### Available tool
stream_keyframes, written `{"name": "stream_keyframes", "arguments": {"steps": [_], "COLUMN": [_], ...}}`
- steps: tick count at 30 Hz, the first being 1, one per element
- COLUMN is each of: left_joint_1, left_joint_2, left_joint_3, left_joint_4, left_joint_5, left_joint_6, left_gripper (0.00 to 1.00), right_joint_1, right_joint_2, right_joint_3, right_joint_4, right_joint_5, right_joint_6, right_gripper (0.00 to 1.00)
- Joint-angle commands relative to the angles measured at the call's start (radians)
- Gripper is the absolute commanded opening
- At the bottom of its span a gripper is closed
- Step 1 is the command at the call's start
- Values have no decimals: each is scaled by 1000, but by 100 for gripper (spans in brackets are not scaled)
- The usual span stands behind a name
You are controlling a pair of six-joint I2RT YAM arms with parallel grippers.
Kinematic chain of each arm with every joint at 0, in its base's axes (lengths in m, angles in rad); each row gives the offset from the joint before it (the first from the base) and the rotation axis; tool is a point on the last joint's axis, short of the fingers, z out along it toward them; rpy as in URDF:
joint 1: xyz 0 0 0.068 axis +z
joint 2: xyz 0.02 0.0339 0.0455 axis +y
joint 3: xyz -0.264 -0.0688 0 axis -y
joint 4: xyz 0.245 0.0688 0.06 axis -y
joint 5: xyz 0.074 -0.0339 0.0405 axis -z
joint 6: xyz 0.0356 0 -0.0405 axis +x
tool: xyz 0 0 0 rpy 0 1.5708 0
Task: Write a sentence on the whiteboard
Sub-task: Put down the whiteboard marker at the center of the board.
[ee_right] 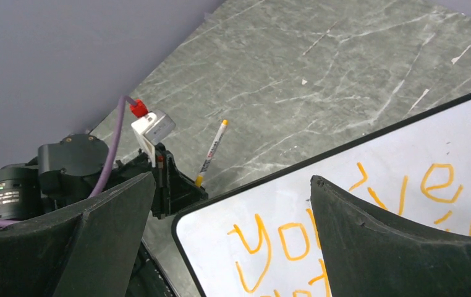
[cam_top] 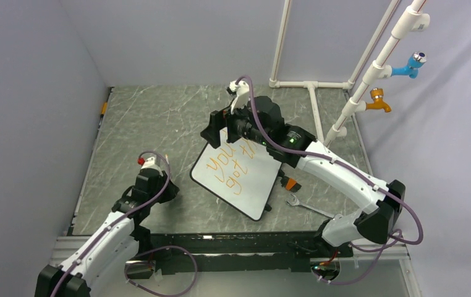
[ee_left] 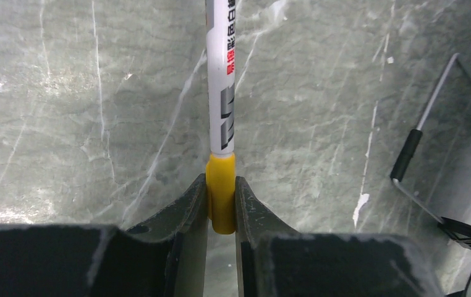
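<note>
The whiteboard (cam_top: 245,185) lies tilted on the marble table, and the right wrist view shows its near corner (ee_right: 220,235). The sentence (cam_top: 230,164) is orange handwriting in two lines, partly hidden under my right arm; "you" and further letters (ee_right: 282,238) show in the right wrist view. My right gripper (cam_top: 220,133) hovers over the board's far corner, and its jaws (ee_right: 232,185) stand wide open with nothing between them. My left gripper (cam_top: 170,187) sits just left of the board, shut on the yellow end (ee_left: 220,198) of a white marker (ee_left: 222,80) that points away over the table. The marker (ee_right: 213,151) also shows in the right wrist view.
A wrench (cam_top: 307,205) and a small orange-and-black item (cam_top: 290,183) lie right of the board. A white pipe frame with a blue tap (cam_top: 412,64) and an orange tap (cam_top: 378,102) stands at the back right. A wire handle with a black grip (ee_left: 406,154) lies nearby. Walls enclose the table.
</note>
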Motion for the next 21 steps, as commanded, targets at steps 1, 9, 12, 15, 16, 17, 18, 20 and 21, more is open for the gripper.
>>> {"name": "stream_keyframes", "arguments": {"steps": [1, 9, 12, 15, 16, 17, 18, 20, 21], "left_joint_1": [-13, -15, -15, -15, -16, -16, -15, -16, -16], "left_joint_2": [51, 27, 8, -5, -9, -11, -17, -30, -38], "left_joint_3": [-15, -8, -12, -8, -3, 0, 4, 12, 15], "left_joint_4": [129, 74, 56, 35, 25, 15, 4, -18, -27], "left_joint_5": [-17, -70, -96, -114, -120, -123, -127, -131, -132], "left_joint_6": [-23, -21, -33, -38, -37, -37, -37, -36, -37], "left_gripper": [0, 12, 27, 38, 43, 49, 53, 59, 62], "right_joint_1": [-11, -19, -21, -24, -24, -25, -25, -26, -27], "right_joint_2": [-60, -67, -68, -66, -66, -67, -68, -70, -71], "right_joint_3": [-22, -45, -48, -44, -42, -43, -43, -42, -42], "right_joint_4": [47, 49, 49, 44, 42, 42, 41, 38, 37], "right_joint_5": [28, 27, 27, 28, 27, 27, 27, 27, 27], "right_joint_6": [-8, -9, -12, -16, -17, -18, -18, -20, -20], "right_gripper": [100, 100, 100, 100, 100, 100, 100, 100, 100]}}
